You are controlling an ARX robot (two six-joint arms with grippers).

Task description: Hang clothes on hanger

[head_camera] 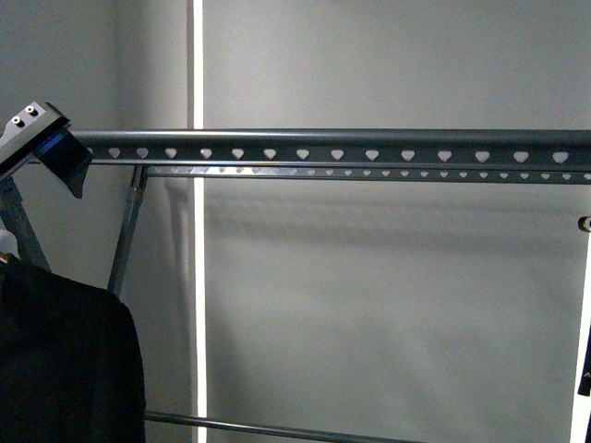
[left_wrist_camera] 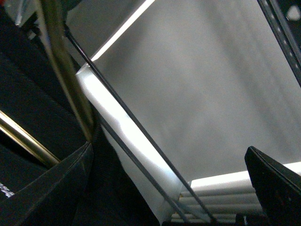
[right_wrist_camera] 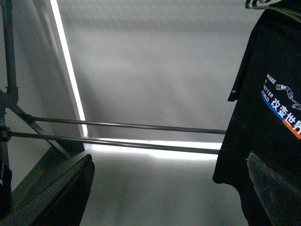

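The grey rack's rail, with its row of heart-shaped holes, runs across the front view. The black T-shirt hangs at the lower left, below the rail. My left arm's end shows at the rail's left end. In the left wrist view my left gripper is open and empty, with black cloth and shiny brass-coloured rods beside one finger. In the right wrist view my right gripper is open and empty. The shirt, with its white print, hangs beside one finger.
The rack's slanted legs and a low crossbar stand before a grey wall with a bright vertical strip. Two low rack bars cross the right wrist view. A dark strip shows at the front view's right edge.
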